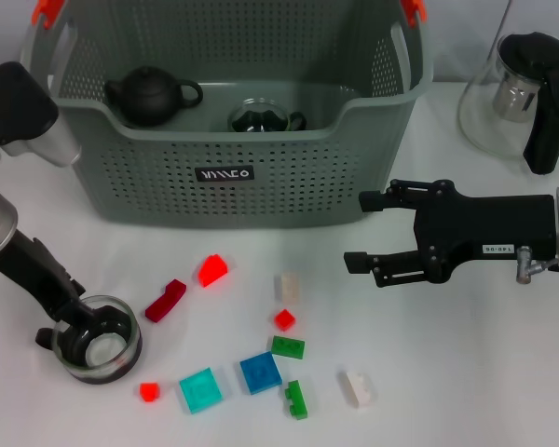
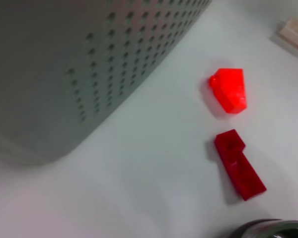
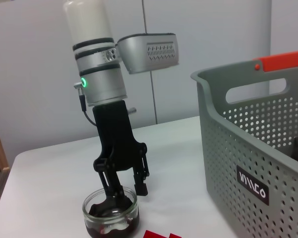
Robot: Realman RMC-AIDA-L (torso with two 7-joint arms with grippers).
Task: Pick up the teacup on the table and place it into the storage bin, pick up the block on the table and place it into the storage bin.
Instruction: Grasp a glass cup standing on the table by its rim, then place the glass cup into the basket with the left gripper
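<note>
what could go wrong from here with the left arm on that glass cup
The left gripper is about to grip the glass teacup by its rim, one finger inside, so it could slip or tilt on the lift. The dark red block lies close and may get knocked. The storage bin already holds a teapot, so a drop could hit it.

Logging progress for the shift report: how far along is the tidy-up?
Early. The storage bin holds only a black teapot and a glass teacup. The left tool is reaching into the glass teacup on the table. The right tool hovers open beside the bin. All the blocks, like the red block, remain on the table.
</note>
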